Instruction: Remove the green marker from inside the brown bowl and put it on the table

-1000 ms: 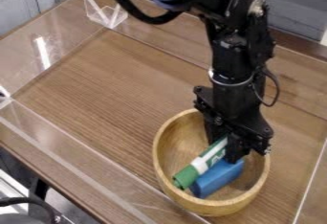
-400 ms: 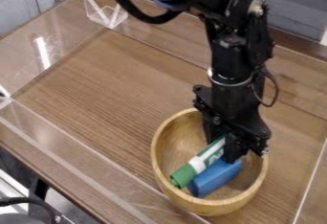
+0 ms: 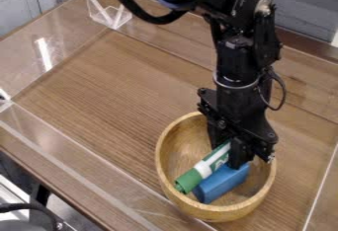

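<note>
Near the worktop's (image 3: 119, 87) front right corner sits the bowl (image 3: 172, 146), round, shallow and light brown with a thick rim. Inside it lies the marker (image 3: 211, 164), a slim white barrel with a green end, slanting from the bowl's lower left up toward the pincer (image 3: 243, 154). Just beside the marker, on its right and touching it, a blue block (image 3: 224, 183) rests on the bowl's floor. The black arm (image 3: 244, 57) comes down from the top edge of the view and points its pincer straight down into the bowl, where the dark fingers (image 3: 251, 148) stand over the marker's upper end. Those fingers are drawn together, and they appear clamped on the marker's upper end, though the black parts hide the exact contact. The marker's green lower end lies low in the bowl, close to the front wall. Clear acrylic walls (image 3: 53, 47) run along the worktop's left and far edges, well apart from the bowl.
</note>
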Controlling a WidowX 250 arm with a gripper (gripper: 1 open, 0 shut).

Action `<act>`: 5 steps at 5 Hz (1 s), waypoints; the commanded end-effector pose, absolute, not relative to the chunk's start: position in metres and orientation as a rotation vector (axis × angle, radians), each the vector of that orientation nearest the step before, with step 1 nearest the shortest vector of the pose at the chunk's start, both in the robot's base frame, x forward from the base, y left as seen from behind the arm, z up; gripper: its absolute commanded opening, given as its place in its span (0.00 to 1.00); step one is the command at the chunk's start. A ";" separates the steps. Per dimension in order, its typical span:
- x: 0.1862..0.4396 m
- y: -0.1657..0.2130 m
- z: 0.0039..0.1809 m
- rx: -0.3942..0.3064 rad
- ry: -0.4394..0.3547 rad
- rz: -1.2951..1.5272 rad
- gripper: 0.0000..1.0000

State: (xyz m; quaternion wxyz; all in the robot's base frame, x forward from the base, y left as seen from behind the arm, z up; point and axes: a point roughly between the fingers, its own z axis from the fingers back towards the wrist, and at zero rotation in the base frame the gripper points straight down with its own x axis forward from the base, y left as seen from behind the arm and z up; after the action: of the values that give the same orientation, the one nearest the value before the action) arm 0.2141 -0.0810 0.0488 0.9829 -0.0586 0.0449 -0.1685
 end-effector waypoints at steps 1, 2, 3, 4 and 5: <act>0.204 -0.077 0.053 -0.120 0.120 -0.361 0.00; 0.203 -0.077 0.056 -0.123 0.122 -0.364 0.00; 0.202 -0.076 0.059 -0.127 0.122 -0.367 0.00; 0.200 -0.076 0.062 -0.131 0.123 -0.372 0.00; 0.199 -0.076 0.064 -0.136 0.124 -0.379 0.00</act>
State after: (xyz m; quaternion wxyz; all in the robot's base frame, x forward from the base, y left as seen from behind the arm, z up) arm 0.2030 -0.0769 0.0589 0.9792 -0.0662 0.0594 -0.1822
